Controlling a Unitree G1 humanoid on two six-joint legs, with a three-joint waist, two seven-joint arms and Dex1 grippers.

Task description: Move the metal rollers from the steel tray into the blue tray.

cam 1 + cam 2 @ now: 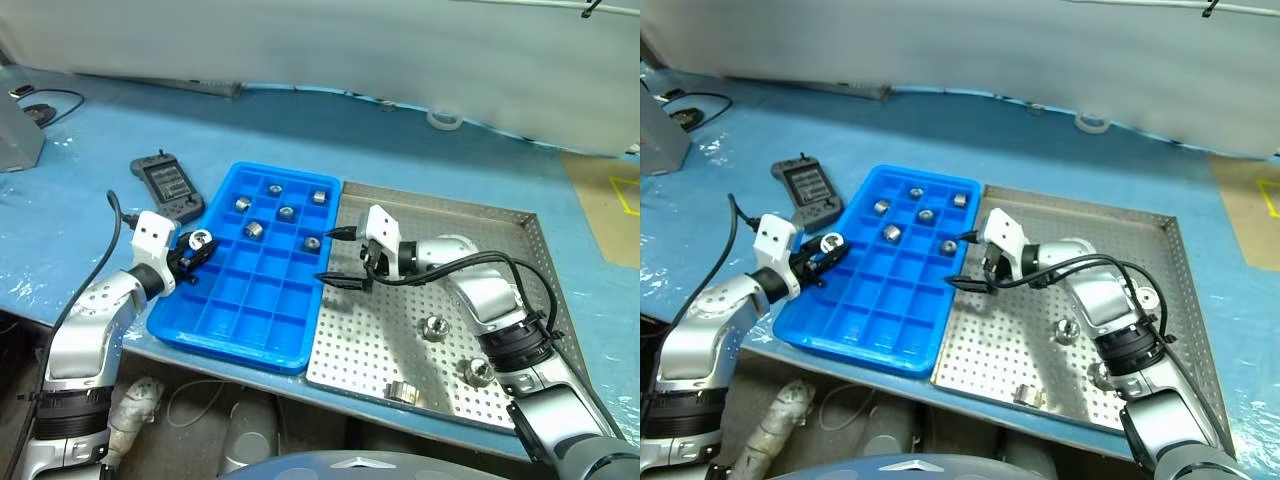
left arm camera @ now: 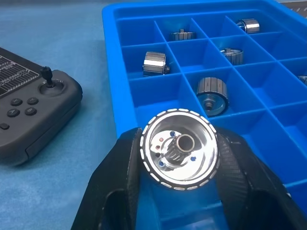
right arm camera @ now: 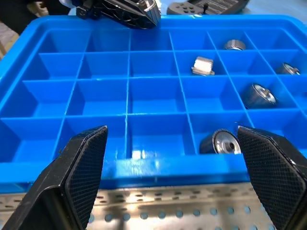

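Your left gripper (image 1: 196,252) holds one metal roller (image 1: 201,239) pinched between its two black fingers, at the outer left edge of the blue tray (image 1: 225,322). Your right gripper (image 1: 343,258) hangs with its fingers spread wide and empty, over the seam where the blue tray meets the steel tray (image 1: 520,225). Six rollers already sit in compartments toward the far end of the blue tray. Three more rollers (image 1: 433,327) wait on the steel tray's perforated floor, near its front right part.

The risk you face is a drop on the wrong side. The held roller sits about at the tray's outer wall, so letting go now could send it onto the blue table covering, toward the dark handheld controller (image 1: 168,187) just beside the tray. It is round and would likely roll. A low release could also land it on a divider and bounce it into an occupied cell.

The left wrist view shows what the head views cannot: the roller's open end with its hollow core (image 2: 179,147), the fingers gripping its ribbed sides, and the nearest empty cells just beyond. The right wrist view shows the wide-spread fingers (image 3: 79,165) and the tray's rows of empty cells. Only the head views reveal the three rollers left to fetch.
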